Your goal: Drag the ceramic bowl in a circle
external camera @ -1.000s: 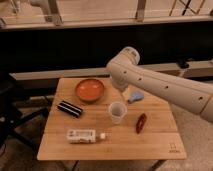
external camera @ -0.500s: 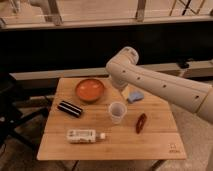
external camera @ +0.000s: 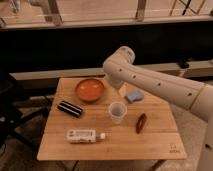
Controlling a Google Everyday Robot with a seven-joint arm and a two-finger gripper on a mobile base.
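Roughly, the gripper (external camera: 115, 83) hangs at the end of the white arm (external camera: 150, 82) over the back of the worktop (external camera: 150, 149), just right of the ceramic bowl (external camera: 90, 90) and apart from it; whether it is released or clenched I cannot tell. The bowl sits at the back left of the worktop, upright, empty, nothing gripped. To do the step well, I judge the gripper should come down onto the near rim or inner wall, press lightly and sweep a tight loop. The glaze looks slick, so too little pressure may slip. Keep the loop clear of the translucent plastic cup (external camera: 117, 112), light and easy to tip, and the black box (external camera: 70, 108). The bowl is round, shallow, glossy orange-red; the worktop is smooth slatted wood; the blue sponge (external camera: 134, 96) looks soft.
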